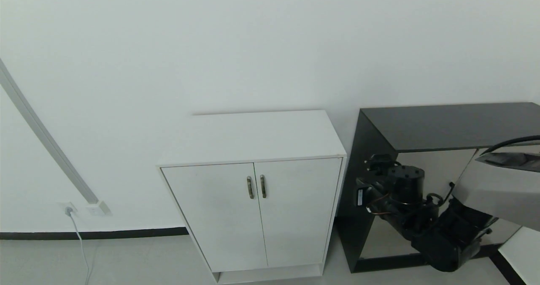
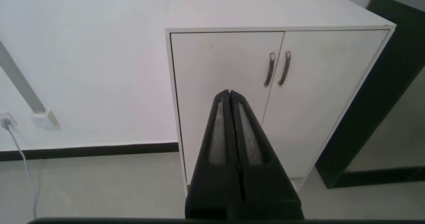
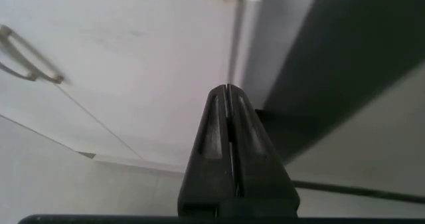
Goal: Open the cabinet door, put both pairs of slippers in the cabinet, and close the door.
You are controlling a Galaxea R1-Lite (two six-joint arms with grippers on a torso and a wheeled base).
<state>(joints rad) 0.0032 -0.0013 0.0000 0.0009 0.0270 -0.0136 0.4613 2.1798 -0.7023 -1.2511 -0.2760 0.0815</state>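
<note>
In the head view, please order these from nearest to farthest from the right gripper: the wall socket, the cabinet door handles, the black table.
1. The black table: close beside the right gripper, on the robot's right.
2. The cabinet door handles: in the middle, to the gripper's left.
3. The wall socket: far left, low on the wall.

The cabinet [image 1: 291, 209] is viewed downward from the front by the head camera, squarely by the left wrist camera, and its right door [image 3: 133, 71] closely by the right.

Left end effector [image 2: 229, 93] and right end effector [image 3: 228, 88] closed.
</note>
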